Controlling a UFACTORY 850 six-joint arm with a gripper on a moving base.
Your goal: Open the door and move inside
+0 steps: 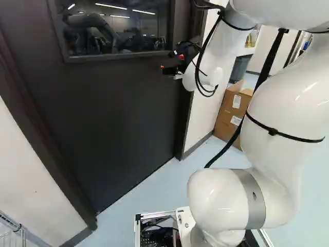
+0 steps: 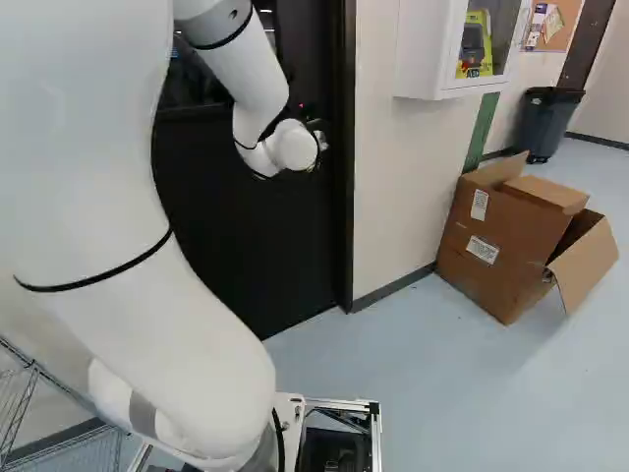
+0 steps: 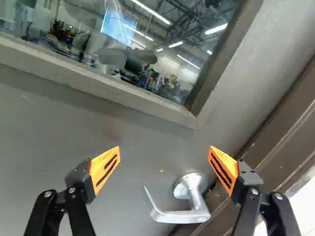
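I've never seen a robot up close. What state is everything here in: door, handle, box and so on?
Door: shut.
Handle: not gripped; whether it is turned, I can't tell.
End effector: open, nothing between its fingers.
Box: open, flaps out.
Bin: upright.
Lights seen in the door's window: on.

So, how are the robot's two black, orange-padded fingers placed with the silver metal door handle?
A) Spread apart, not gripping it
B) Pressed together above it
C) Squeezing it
A: the fingers stand wide apart, and neither touches the handle on the grey door.
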